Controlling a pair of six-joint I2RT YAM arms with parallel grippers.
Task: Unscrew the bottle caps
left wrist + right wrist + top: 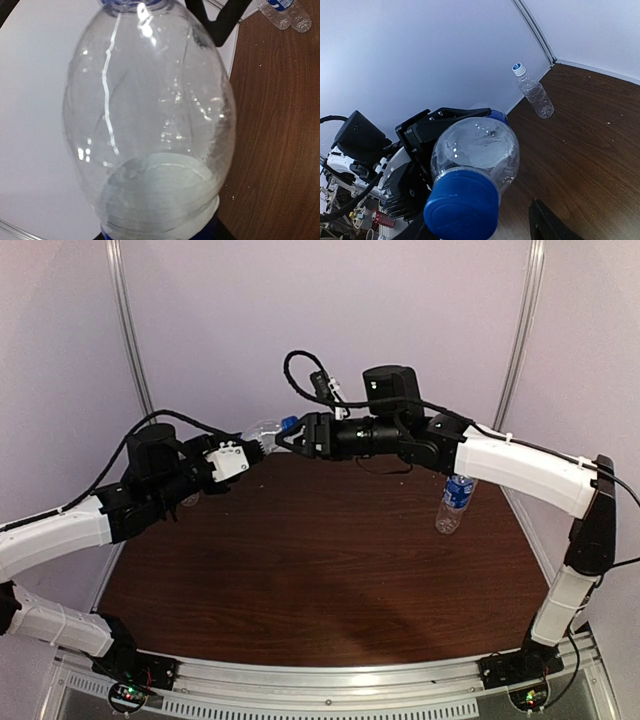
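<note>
Filling the left wrist view — clear bottle point(150, 115) hides left pincer point(263, 445).

The held bottle point(150, 125) fills the left wrist view, hiding the left claw point(266, 446); its blue cap point(132, 4) is cropped.

The held bottle point(150, 125) is thin clear plastic, glossy, with bright glints and faint creases along its wall; near the bottom of the left wrist view it turns cloudy and whitish. Its blue cap point(462, 205) is solid dark plastic, smooth, with a soft sheen. The far bottle point(534, 92) is clear ridged plastic under a white cap point(518, 68). The table point(300, 570) shows dark brown wood grain, smooth and faintly shiny. The arm shells point(520, 465) are smooth white plastic, the joints point(390, 390) matt black. The near rail point(330, 680) is ribbed bare metal. The wall point(220, 320) looks matt.
</note>
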